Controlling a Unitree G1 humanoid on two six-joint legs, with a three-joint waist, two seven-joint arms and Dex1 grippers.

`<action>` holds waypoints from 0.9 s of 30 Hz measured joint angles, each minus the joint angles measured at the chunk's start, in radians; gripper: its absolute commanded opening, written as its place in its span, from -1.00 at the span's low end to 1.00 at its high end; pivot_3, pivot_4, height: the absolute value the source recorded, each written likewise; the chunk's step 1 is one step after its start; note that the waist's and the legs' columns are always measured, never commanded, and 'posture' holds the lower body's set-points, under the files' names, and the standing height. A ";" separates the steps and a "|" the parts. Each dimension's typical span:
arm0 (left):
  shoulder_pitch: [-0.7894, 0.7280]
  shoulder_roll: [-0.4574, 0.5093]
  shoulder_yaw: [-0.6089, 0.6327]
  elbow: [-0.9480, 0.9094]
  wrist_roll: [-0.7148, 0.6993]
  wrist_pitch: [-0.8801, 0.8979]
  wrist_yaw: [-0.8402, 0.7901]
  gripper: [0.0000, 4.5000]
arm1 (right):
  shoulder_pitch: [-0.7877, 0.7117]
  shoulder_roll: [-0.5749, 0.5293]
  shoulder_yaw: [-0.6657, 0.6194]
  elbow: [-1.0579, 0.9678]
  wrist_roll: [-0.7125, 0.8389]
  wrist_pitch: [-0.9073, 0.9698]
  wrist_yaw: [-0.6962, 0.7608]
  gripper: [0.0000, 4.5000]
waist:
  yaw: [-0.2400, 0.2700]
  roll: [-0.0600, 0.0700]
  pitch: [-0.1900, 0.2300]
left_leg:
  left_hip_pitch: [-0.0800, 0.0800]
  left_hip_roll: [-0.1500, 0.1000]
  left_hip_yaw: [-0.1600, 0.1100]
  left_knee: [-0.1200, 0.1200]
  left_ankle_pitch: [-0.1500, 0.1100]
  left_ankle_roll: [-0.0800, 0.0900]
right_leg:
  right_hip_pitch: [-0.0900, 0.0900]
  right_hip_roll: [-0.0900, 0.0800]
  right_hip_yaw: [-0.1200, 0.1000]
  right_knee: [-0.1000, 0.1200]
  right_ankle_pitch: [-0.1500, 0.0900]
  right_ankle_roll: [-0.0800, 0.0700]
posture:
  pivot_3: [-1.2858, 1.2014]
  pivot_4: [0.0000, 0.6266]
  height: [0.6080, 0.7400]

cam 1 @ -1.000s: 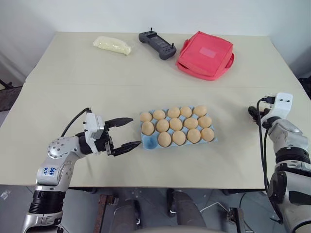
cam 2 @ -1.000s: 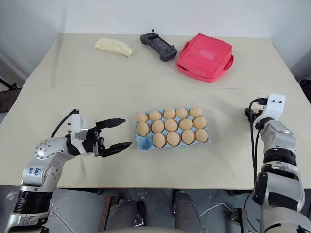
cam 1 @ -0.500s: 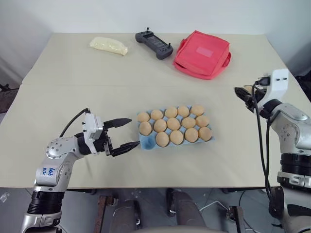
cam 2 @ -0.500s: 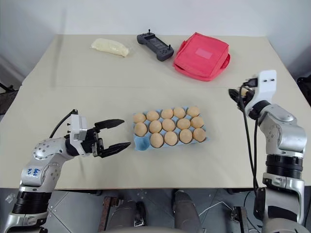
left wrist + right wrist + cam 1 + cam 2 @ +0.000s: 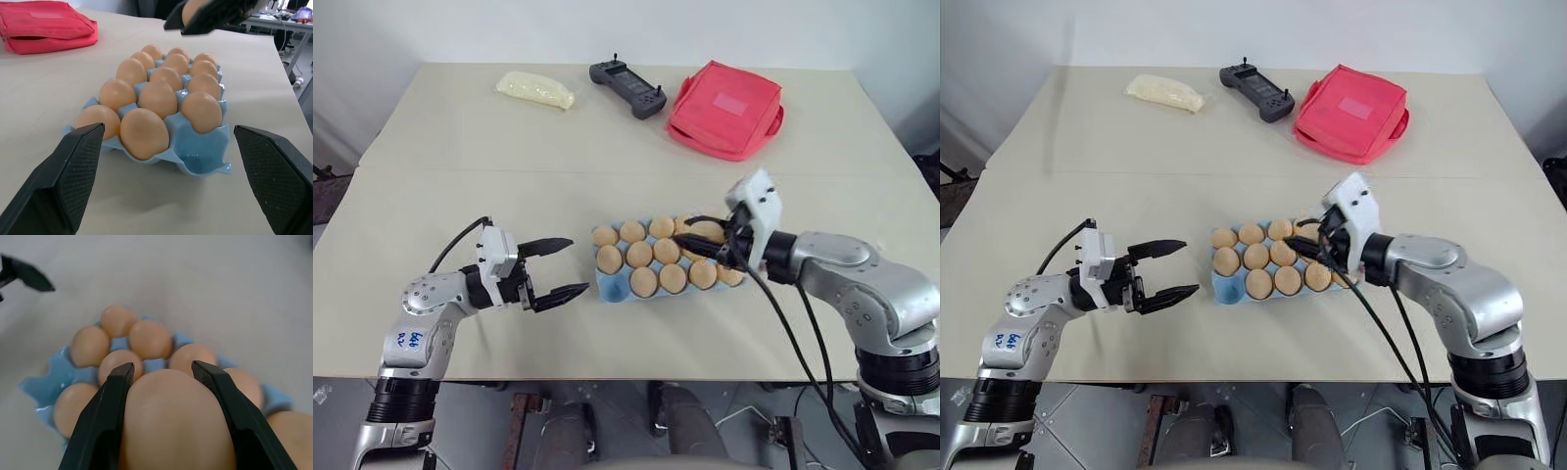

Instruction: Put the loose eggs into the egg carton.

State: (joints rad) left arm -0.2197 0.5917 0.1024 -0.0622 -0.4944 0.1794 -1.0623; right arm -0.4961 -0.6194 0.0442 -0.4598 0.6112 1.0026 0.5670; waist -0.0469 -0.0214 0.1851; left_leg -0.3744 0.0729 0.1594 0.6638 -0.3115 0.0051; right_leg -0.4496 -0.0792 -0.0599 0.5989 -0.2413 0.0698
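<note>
- Head views: the egg carton [image 5: 668,262] sits near the middle of the table [image 5: 460,147]. It is full of eggs but for one blue cup [image 5: 617,285] at its 7 o'clock corner.
- The right pincer [image 5: 705,240] was far out at 3 o'clock a second ago. Now it has swung in and hangs over the 3 o'clock end of the carton, pinching one egg [image 5: 708,233].
- The left pincer [image 5: 570,266] has stayed at 9 o'clock of the carton, fingers spread wide, holding nothing.
- At 12 o'clock, at the far edge, lie a red bag [image 5: 726,95], a black controller [image 5: 628,88] and a pale pouch [image 5: 536,89], as before.
- Left wrist view: the carton lies between its spread fingers [image 5: 73,181], with the empty cup at the nearest corner.
- Right wrist view: the two fingers [image 5: 105,416] squeeze the big egg [image 5: 176,423] above the carton.
</note>
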 measured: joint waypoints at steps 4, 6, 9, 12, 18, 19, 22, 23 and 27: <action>0.041 0.008 0.005 -0.004 0.000 -0.005 -0.001 1.00 | -0.011 0.001 0.113 0.001 -0.031 -0.002 0.024 -0.31 | -0.001 0.000 0.000 | -0.001 0.001 0.000 0.000 -0.001 -0.001 | -0.001 0.000 -0.001 0.000 0.000 0.000 | 0.03 -0.52 1.00; 0.074 0.025 0.011 -0.010 0.000 -0.005 -0.003 1.00 | -0.040 0.018 0.151 0.012 -0.042 -0.004 0.034 -0.31 | -0.004 0.000 0.000 | -0.002 0.001 0.001 0.000 -0.001 -0.001 | -0.003 0.000 -0.001 0.001 0.000 0.000 | 0.03 -0.52 1.00; 0.108 0.042 0.015 -0.022 0.000 -0.005 -0.010 1.00 | -0.096 0.072 0.194 0.023 -0.049 -0.017 0.044 -0.31 | -0.006 0.000 0.000 | -0.002 0.001 0.002 0.000 -0.001 -0.001 | -0.005 0.000 -0.001 0.003 0.000 -0.001 | 0.03 -0.52 1.00; 0.123 0.051 0.020 -0.024 0.003 -0.010 -0.009 1.00 | -0.139 0.131 0.245 0.037 -0.063 -0.020 0.044 -0.31 | -0.006 0.000 0.000 | -0.002 0.002 0.002 0.000 -0.001 -0.002 | -0.005 0.000 -0.002 0.004 -0.001 -0.002 | 0.03 -0.52 1.00; 0.146 0.057 0.048 -0.027 0.008 -0.018 0.006 1.00 | -0.161 0.197 0.329 0.067 -0.093 -0.021 0.049 -0.31 | -0.005 -0.001 0.000 | -0.012 0.002 0.003 0.003 -0.001 -0.002 | -0.016 -0.001 -0.004 0.008 -0.001 -0.001 | 0.03 -0.52 1.00; 0.149 0.057 0.048 -0.029 0.008 -0.018 0.008 1.00 | -0.162 0.204 0.344 0.075 -0.102 -0.022 0.050 -0.31 | -0.005 -0.001 0.000 | -0.012 0.002 0.003 0.003 0.000 -0.002 | -0.016 -0.001 -0.004 0.008 -0.001 -0.001 | 0.03 -0.52 1.00; 0.151 0.057 0.048 -0.045 0.008 -0.018 0.017 1.00 | -0.170 0.221 0.362 0.098 -0.126 -0.028 0.053 -0.31 | -0.005 -0.001 0.000 | -0.013 0.001 0.003 0.003 0.000 -0.002 | -0.016 -0.001 -0.005 0.007 -0.001 -0.001 | 0.03 -0.52 1.00; 0.151 0.057 0.048 -0.046 0.008 -0.018 0.019 1.00 | -0.173 0.227 0.365 0.107 -0.133 -0.035 0.054 -0.31 | -0.005 -0.001 0.000 | -0.013 0.000 0.003 0.003 0.000 -0.002 | -0.016 -0.001 -0.005 0.007 -0.001 -0.001 | 0.03 -0.52 1.00; 0.151 0.056 0.048 -0.047 0.008 -0.018 0.026 1.00 | -0.185 0.245 0.384 0.146 -0.172 -0.051 0.055 0.27 | -0.007 -0.001 0.000 | -0.012 0.000 0.003 0.003 0.000 -0.002 | -0.016 -0.001 -0.006 0.008 -0.001 -0.001 | 0.03 -0.52 1.00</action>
State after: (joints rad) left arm -0.0691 0.6477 0.1505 -0.1093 -0.4861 0.1612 -1.0362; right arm -0.6808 -0.3747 0.4279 -0.3135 0.4392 0.9513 0.6221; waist -0.0537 -0.0222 0.1846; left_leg -0.3867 0.0726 0.1621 0.6672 -0.3119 0.0027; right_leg -0.4654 -0.0803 -0.0655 0.6068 -0.2420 0.0683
